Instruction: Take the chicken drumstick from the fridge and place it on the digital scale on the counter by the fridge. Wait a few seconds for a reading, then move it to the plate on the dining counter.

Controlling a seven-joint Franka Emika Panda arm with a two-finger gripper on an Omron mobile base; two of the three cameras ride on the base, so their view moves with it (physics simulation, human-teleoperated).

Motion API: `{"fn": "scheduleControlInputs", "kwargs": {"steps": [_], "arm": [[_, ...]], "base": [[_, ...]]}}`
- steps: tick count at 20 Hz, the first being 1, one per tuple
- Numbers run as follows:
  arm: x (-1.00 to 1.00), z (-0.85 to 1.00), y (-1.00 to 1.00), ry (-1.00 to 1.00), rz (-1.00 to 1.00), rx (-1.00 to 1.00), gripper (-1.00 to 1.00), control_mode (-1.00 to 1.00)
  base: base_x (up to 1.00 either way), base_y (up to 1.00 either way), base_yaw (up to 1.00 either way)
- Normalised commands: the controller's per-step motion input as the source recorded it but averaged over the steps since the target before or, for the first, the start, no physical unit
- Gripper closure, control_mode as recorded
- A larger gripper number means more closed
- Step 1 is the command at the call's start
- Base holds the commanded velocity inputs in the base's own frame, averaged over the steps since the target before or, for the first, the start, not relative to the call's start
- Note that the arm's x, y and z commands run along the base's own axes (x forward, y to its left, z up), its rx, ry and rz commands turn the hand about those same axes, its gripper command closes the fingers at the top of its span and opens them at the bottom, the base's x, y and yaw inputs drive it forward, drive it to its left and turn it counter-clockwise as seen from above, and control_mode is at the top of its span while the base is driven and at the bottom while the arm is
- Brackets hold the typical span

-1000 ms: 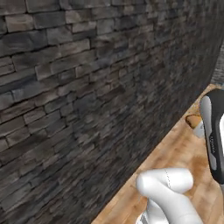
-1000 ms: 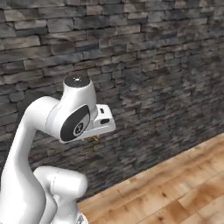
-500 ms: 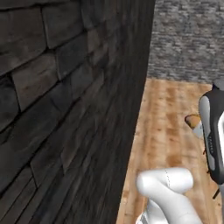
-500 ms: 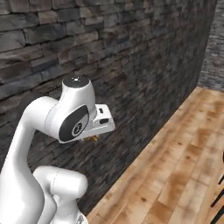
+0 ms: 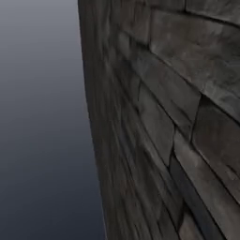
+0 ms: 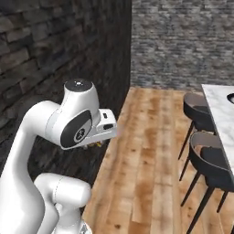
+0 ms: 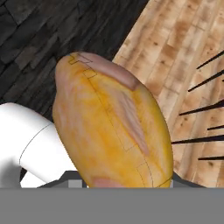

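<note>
Base has swung from the stone wall (image 6: 55, 55) toward the table (image 6: 221, 114) and stools (image 6: 203, 160), end effector (image 6: 96, 144) grasping the drumstick (image 7: 111, 127), plate transfer pending.

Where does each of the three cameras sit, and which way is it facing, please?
Left base view: behind the arm's left, close against the dark stone wall.
Right base view: behind its right, facing the wood floor, stools, dining counter; white arm shows.
Hand view: along the gripper, chicken drumstick up close.
All share the wall.
</note>
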Motion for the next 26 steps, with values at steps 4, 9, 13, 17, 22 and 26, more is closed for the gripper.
{"fn": "scheduleControlInputs", "kwargs": {"steps": [4,9,13,17,22,26], "arm": [[0.0,0.0,0.0,0.0,0.0,0.0,1.0,1.0],[0.0,0.0,0.0,0.0,0.0,0.0,1.0,1.0],[0.0,0.0,0.0,0.0,0.0,0.0,1.0,1.0],[0.0,0.0,0.0,0.0,0.0,0.0,1.0,1.0],[0.0,0.0,0.0,0.0,0.0,0.0,1.0,1.0],[0.0,0.0,0.0,0.0,0.0,0.0,1.0,1.0]], "base": [[1.0,0.19,-0.67],[1.0,0.2,-0.65],[1.0,0.4,-0.62],[1.0,0.5,-0.65],[0.94,0.65,-0.71],[0.72,0.66,-0.73]]}}
